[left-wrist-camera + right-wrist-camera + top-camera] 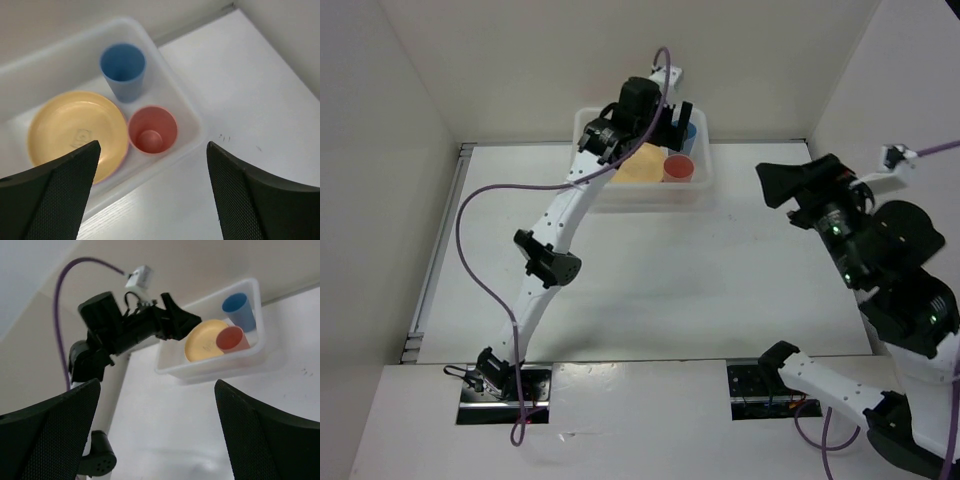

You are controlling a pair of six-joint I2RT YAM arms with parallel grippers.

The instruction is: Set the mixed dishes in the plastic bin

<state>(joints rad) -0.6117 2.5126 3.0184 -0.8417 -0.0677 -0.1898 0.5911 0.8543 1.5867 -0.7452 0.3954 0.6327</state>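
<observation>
Overhead, the white table (720, 290) took up most of the frame, and the bin (650, 196) sat at its upper centre against the back wall, where both arms could reach it. The left arm (560, 215) stretched from the lower left up to the bin, likely so that its wrist could hang directly above the opening. The right arm (880, 260) was folded at the right edge, well apart from the bin, probably to keep the way free.

Every dish in view lay inside the bin. The yellow plate (75, 127) lay flat on the floor at the left; a pinkish rim showed under its lower right edge, so it seemed stacked on another plate to save room. The blue cup (122, 70) stood upright in the far corner, and the red cup (152, 130) stood upright just beside the plate, in the space left over.

The left gripper (152, 147) hung above the red cup, jaws spread wide and empty. The right gripper (157, 385) was likewise wide apart, holding nothing.
</observation>
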